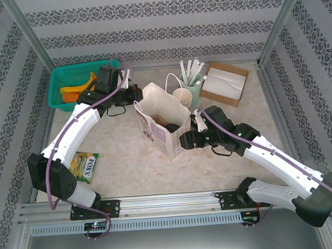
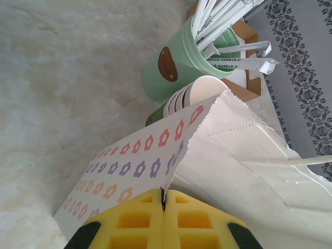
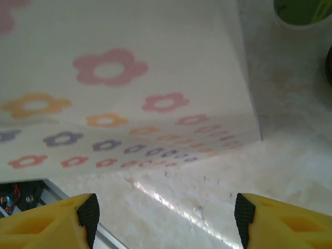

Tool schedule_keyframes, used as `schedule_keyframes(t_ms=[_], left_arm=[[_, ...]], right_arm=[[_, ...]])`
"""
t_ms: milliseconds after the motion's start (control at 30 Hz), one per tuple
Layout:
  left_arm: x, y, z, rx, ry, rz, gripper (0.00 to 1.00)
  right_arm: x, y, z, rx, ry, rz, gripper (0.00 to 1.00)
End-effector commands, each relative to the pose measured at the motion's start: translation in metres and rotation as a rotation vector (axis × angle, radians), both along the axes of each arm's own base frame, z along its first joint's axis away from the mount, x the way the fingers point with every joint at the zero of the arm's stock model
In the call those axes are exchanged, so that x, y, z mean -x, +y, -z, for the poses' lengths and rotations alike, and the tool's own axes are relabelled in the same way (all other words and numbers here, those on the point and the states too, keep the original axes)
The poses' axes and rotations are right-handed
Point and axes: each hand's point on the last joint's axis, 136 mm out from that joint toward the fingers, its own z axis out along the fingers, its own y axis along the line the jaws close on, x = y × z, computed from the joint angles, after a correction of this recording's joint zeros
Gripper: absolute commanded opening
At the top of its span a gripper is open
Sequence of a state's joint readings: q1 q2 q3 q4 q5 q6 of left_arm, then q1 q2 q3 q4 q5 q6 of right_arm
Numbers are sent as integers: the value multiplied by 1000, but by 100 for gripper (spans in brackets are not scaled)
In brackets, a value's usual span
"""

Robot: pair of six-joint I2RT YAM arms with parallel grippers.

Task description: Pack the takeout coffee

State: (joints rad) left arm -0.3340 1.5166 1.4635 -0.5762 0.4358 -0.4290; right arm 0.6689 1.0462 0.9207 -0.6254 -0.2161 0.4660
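High fixed overhead from behind; both wrist views close against flowered paper bag (image 1: 157, 130) (image 2: 136, 165) (image 3: 129, 78)

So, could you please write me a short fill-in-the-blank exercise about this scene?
1. The left claw is ___ on the paper bag at its rim.
2. The right claw, beside the bag, stands ___.
3. The wrapped straws stand in a pale ___ holder.
Missing words: shut; open; green.

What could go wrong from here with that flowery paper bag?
The left hand pinches just the thin rim of the paper bag; a tug might tear or tip it. The open right hand hovers close to the bag's side and could knock it against the green straw holder nearby.
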Motion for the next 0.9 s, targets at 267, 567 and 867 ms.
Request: schedule_keyframes(t_ms=[267, 567, 867], left_arm=[[25, -2, -26, 52, -2, 28, 16], [28, 33, -41, 23, -71, -89, 83], [2, 134, -45, -49, -127, -570, 100]], right_arm=[[-48, -7, -8, -33, -81, 98, 72], [-86, -16, -18, -13, -90, 240, 78], [-68, -47, -20, -88, -113, 411, 98]])
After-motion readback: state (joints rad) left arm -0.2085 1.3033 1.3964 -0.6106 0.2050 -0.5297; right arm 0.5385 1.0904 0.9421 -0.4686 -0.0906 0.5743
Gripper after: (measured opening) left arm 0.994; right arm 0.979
